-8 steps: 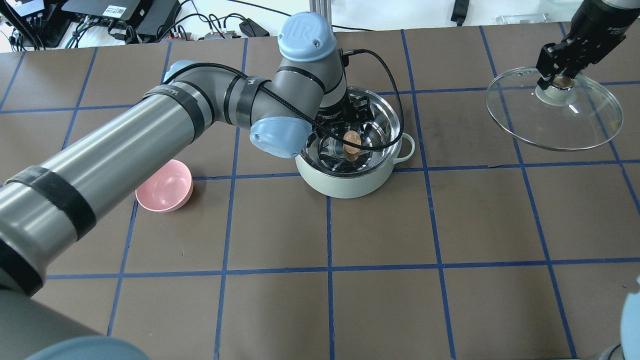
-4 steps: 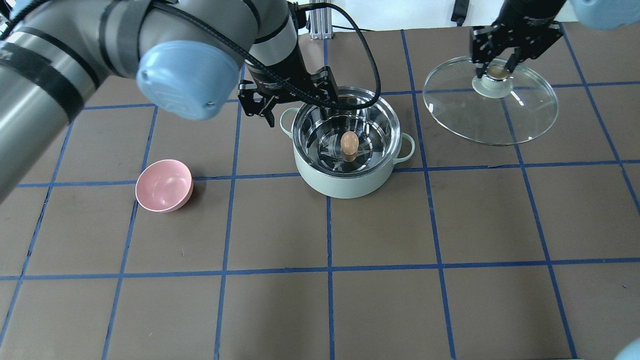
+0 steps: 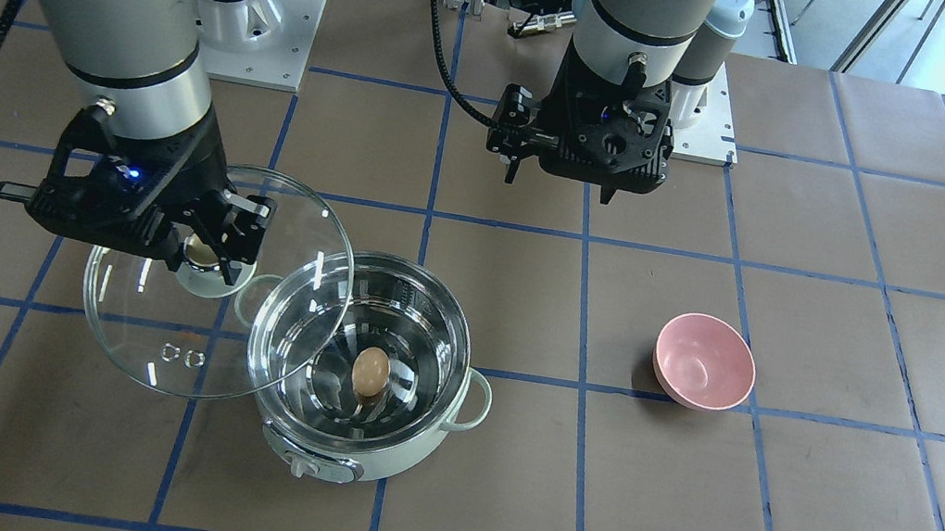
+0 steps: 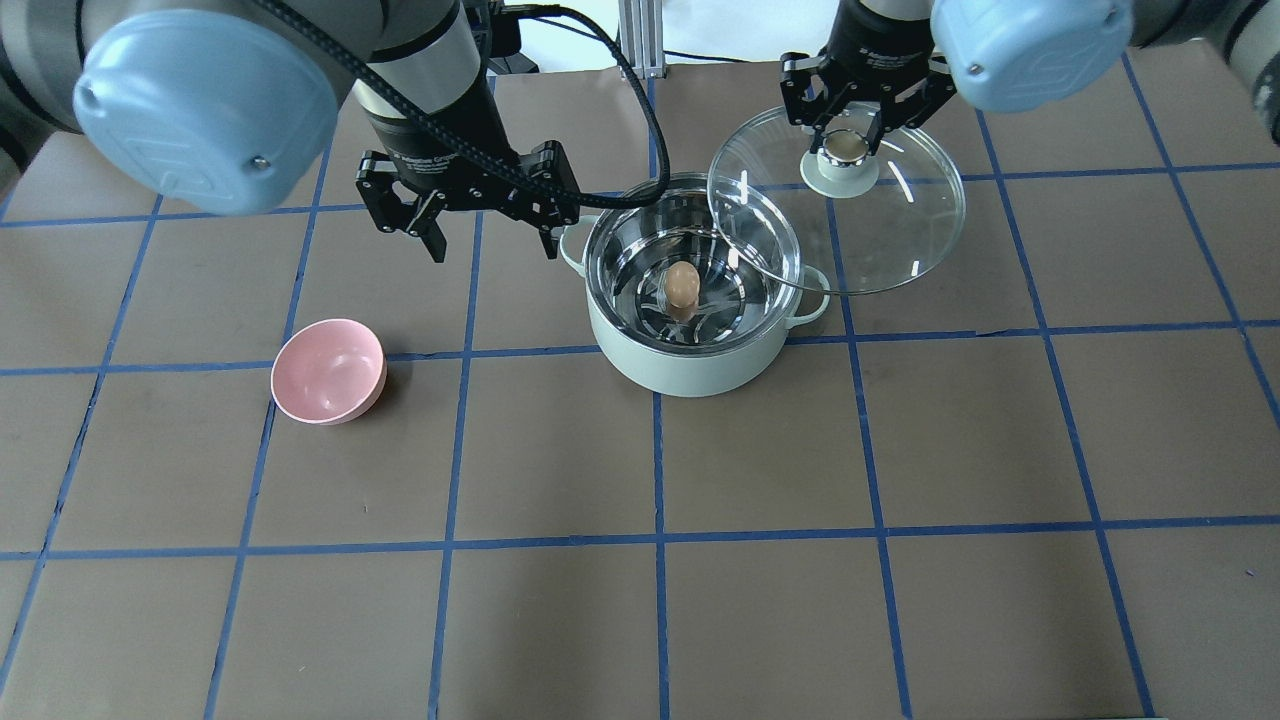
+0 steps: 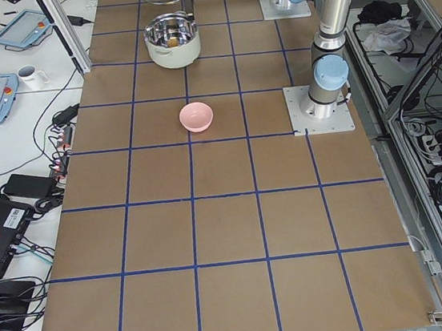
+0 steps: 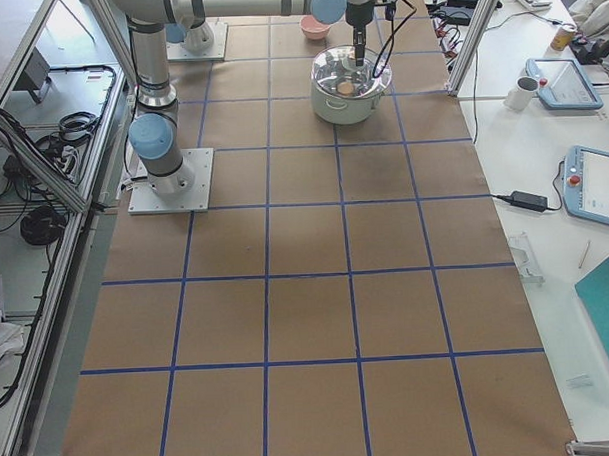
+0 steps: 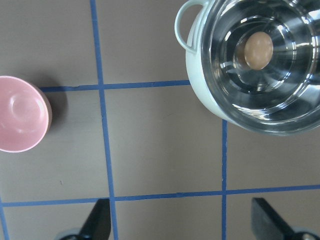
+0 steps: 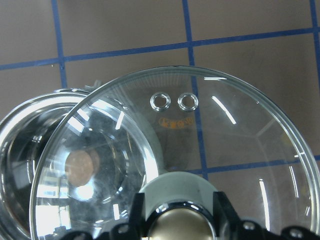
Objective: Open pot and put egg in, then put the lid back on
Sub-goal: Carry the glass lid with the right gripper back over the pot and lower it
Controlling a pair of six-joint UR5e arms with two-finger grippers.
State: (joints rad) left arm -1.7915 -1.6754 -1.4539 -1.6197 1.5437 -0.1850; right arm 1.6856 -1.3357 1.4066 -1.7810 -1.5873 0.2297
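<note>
The mint-green pot (image 4: pixel 690 365) stands open with the light-brown egg (image 4: pixel 681 283) on its shiny steel floor; both also show in the front view as pot (image 3: pixel 368 461) and egg (image 3: pixel 370 371). My right gripper (image 4: pixel 846 140) is shut on the tan knob of the clear glass lid (image 4: pixel 900 240) and holds it in the air, its edge overlapping the pot's rim. In the front view the lid (image 3: pixel 144 329) hangs under that gripper (image 3: pixel 204 255). My left gripper (image 4: pixel 490 232) is open and empty, raised beside the pot; in its wrist view the egg (image 7: pixel 258 50) lies in the pot.
A small pink bowl (image 4: pixel 329 371) sits on the brown mat to the left of the pot, but to its right in the front view (image 3: pixel 704 362). Blue tape lines grid the table. Cables and electronics lie beyond the far edge.
My right gripper has carried the lid leftward until it overlaps the pot's rim. My left gripper has withdrawn from the pot to the left, leaving the egg inside.
</note>
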